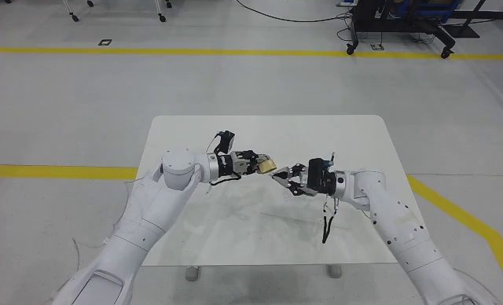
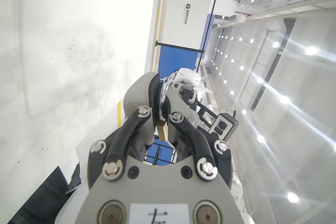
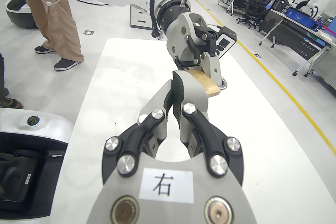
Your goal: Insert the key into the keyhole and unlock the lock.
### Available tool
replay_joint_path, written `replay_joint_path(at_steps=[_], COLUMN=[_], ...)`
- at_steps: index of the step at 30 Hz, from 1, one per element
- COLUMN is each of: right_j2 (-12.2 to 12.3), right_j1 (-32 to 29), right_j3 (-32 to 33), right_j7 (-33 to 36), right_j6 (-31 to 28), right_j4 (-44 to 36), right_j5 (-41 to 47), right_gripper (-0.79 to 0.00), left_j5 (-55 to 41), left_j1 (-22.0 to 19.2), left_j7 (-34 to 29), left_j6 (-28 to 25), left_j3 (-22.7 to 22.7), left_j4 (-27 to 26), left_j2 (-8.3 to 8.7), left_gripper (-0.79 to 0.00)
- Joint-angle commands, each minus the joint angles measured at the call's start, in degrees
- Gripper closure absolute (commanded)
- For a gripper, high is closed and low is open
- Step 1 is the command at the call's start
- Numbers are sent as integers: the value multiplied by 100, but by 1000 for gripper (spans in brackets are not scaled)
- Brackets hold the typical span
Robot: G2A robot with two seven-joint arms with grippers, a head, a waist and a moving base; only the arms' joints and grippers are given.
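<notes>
Table: one white table (image 1: 346, 140), rectangular with rounded corners. Its top is smooth with faint dark specks. The top view takes in its whole outline, while the right wrist view runs along its length.

Left gripper: one left gripper (image 1: 262, 162), held over the middle of the table. It has two white fingers on black linkages, each lined with a ribbed black pad. Its jaws are clamped on the shackle of the padlock.

Right gripper: one right gripper (image 3: 175, 83), of the same build, facing the left one tip to tip. Its tips are just beside the padlock's free end, and I cannot tell whether they touch it. Its jaws are pressed together, pad against pad, and whether they pinch anything cannot be told.

Padlock: one brass padlock (image 3: 208, 87), a flat block with squared corners, held up between the two grippers. The right wrist view gives its broad golden face. The left wrist view gives a narrow brass edge beyond the pads.

Shackle: one silver shackle (image 3: 223, 83), a shiny curved bar just beside the brass body, seen in the right wrist view.
</notes>
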Motion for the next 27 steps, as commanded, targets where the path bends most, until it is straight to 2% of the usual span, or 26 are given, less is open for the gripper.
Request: replay_joint_path(at_steps=[1,6,9,10,11,12,13,14,15,19,23,27], right_j2=[-11,1,48,63,78,93,105,113,115,94,58,23], right_j1=[62,21,-219,-357,-512,-655,-787,-905,-1013,-1266,-1382,-1438], right_j3=[-51,-29,125,185,241,290,320,338,322,174,64,-74], right_j7=[65,194,352,347,341,394,494,703,956,1748,2189,2474], right_j6=[18,334,1129,1465,1770,2048,2308,2594,2840,3438,3910,4163], right_j4=[13,-162,-616,-814,-988,-1149,-1308,-1457,-1617,-2083,-2302,-2417], right_j5=[9,-105,-629,-791,-932,-1107,-1287,-1517,-1729,-2268,-2536,-2761], right_gripper=[0,0,-662,-677,-665,-616,-489,-416,-382,-348,-243,-215], left_j5=[-4,-48,-134,-138,-133,-140,-141,-122,-115,-104,-148,-160], left_j1=[-8,35,130,149,165,183,196,204,214,214,230,253], left_j7=[27,488,882,941,1023,1072,1108,1165,1208,1344,1441,1477], left_j6=[-5,-43,-22,14,32,56,84,105,127,181,188,192], left_j3=[-4,-123,-186,-187,-191,-181,-161,-136,-105,-42,-53,-73], left_j4=[19,24,-57,-81,-100,-120,-136,-149,-164,-172,-173,-193], left_j2=[-4,-9,-23,-26,-29,-35,-43,-52,-62,-95,-113,-120], left_gripper=[0,0,0,0,0,0,0,0,0,0,0,0])
